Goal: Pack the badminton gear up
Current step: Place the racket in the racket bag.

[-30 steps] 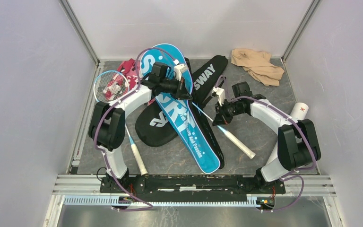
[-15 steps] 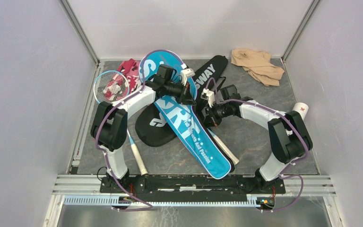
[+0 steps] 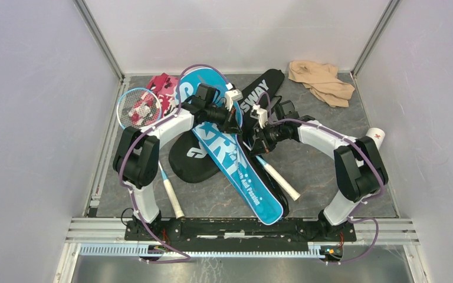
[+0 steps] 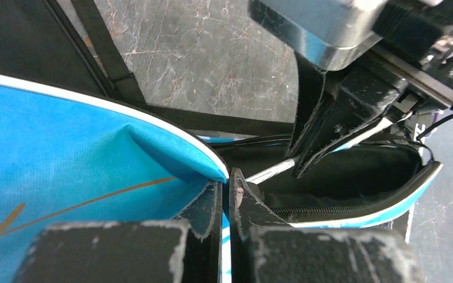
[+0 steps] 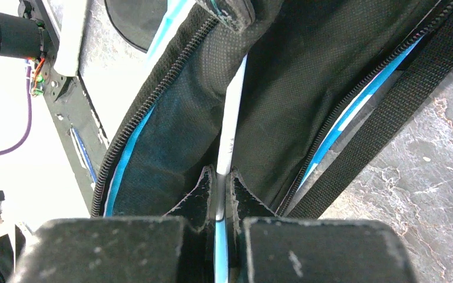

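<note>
The blue "SPORT" cover (image 3: 245, 180) is lying diagonally across the worktop (image 3: 324, 171), overlapping the black "CROSSWAY" cover (image 3: 196, 158). The left end effector (image 4: 229, 187) is pinching the blue cover's open edge, jaws closed on the fabric. The right end effector (image 5: 224, 180) is clamping a racket shaft (image 5: 231, 127), which is reaching into the cover's mouth. A second racket (image 3: 138, 108) is lying at the left.

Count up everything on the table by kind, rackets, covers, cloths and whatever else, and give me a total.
Rackets: 2 (left racket, right racket)
Racket covers: 2 (blue cover, black cover)
Cloths: 2 (pink cloth, beige cloth)
Tubes: 1 (white tube)
Shuttlecocks: 0 in view
Total: 7
</note>
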